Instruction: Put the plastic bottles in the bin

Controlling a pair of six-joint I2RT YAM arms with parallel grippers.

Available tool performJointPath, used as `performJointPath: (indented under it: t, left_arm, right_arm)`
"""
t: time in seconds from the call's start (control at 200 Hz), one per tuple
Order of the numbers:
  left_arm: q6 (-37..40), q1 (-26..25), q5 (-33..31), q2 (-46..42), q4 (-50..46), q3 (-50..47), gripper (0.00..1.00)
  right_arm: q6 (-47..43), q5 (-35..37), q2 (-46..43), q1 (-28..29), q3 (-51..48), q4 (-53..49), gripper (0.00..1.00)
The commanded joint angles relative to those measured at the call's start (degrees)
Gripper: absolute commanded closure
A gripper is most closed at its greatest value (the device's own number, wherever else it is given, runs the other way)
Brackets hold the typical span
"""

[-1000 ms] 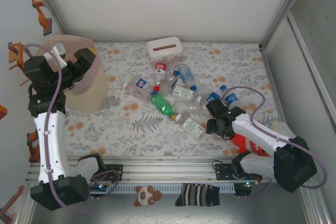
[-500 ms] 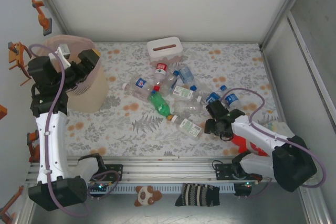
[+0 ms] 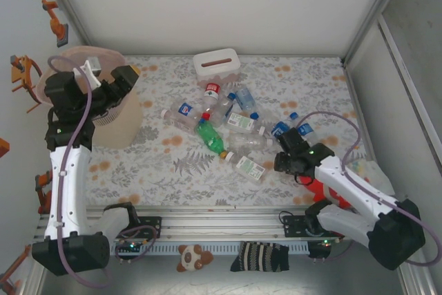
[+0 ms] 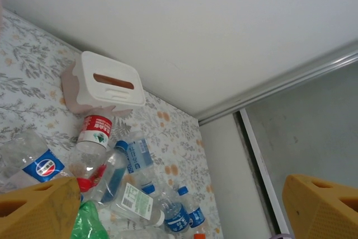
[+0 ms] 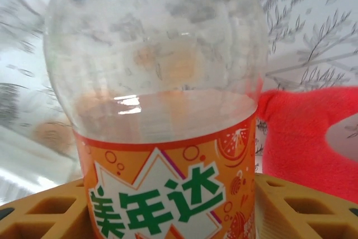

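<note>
Several plastic bottles (image 3: 221, 119) lie heaped mid-table, among them a green one (image 3: 210, 136) and a white-labelled one (image 3: 250, 167); the left wrist view looks down on the same heap (image 4: 117, 166). The pinkish bin (image 3: 117, 126) stands at the far left. My left gripper (image 3: 117, 82) hovers over the bin's right rim, open and empty, its yellow fingers (image 4: 39, 208) far apart. My right gripper (image 3: 289, 158) sits low at the heap's right end. It is closing on a clear bottle with an orange label (image 5: 162, 138), a finger (image 5: 296, 205) at each side.
A white tissue box (image 3: 216, 63) stands behind the heap. A red plush toy (image 3: 319, 188) lies just right of my right gripper, close beside the orange-labelled bottle (image 5: 313, 132). Two blue-labelled bottles (image 3: 293, 128) lie just beyond that gripper. A striped sock (image 3: 259, 257) and a small teddy (image 3: 188, 257) lie below the front rail.
My right jaws have narrowed onto the orange-labelled bottle and that wrist has risen slightly. My left gripper has drifted a little right over the bin's rim.
</note>
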Motion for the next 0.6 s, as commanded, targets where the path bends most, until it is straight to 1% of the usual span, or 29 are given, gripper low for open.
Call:
performJointPath:
  t: [0.0,0.145,0.225,0.28,0.406,0.596]
  left_arm:
    - [1.5,-2.8,-0.2,-0.3,4.9,-1.0,0.08]
    - [3.0,-7.7,0.3,0.3,10.8,-1.9,0.08]
    - [4.2,-11.3,0.5,1.1,14.3,-2.1,0.13]
    - [5.5,-14.0,1.0,1.8,16.9,-2.2,0.13]
    - [8.8,-20.5,0.9,3.2,20.9,-2.3,0.13]
    - [10.6,-29.2,1.0,7.0,25.8,-0.9,0.12]
  right_arm:
    - [-3.9,1.7,-4.3,-0.3,4.5,-2.2,0.45]
    - [-11.0,-3.8,-8.6,-0.3,9.3,1.3,0.45]
    - [-14.5,-8.2,-9.1,-0.3,12.4,3.3,0.46]
    - [-16.6,-11.4,-9.0,-0.3,14.3,5.0,0.47]
    - [-19.4,-18.3,-9.6,-0.3,17.3,10.2,0.48]
    - [-21.7,-28.2,-9.7,-0.3,20.0,18.6,0.5]
